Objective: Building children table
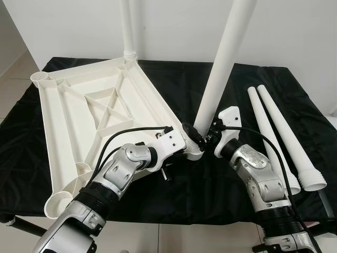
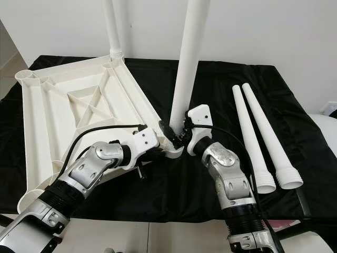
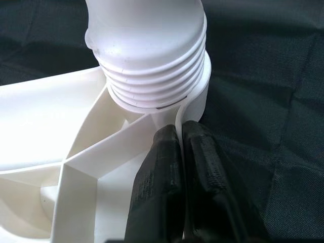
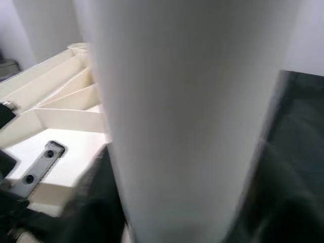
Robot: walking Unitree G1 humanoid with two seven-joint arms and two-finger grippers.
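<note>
Both claws at the upturned tabletop's near corner
Two spare legs (image 1: 284, 137) lie at 3 o'clock on the black-draped bench (image 1: 221, 195); left claw (image 3: 178, 132) pinches the white ribbed tabletop (image 1: 95, 110) rim, right claw (image 1: 206, 134) clamps the threaded leg (image 1: 221, 68).

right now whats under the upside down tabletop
A black cloth lies under the tabletop, spread past it on the right. Whatever holds the cloth up is covered, apart from dark legs at the near corners.

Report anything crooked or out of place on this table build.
The white plastic leg at the upturned white tabletop's near corner leans, unlike the upright far-corner leg. Left gripper pinches the corner socket wall; right gripper is at the leg's base.
</note>
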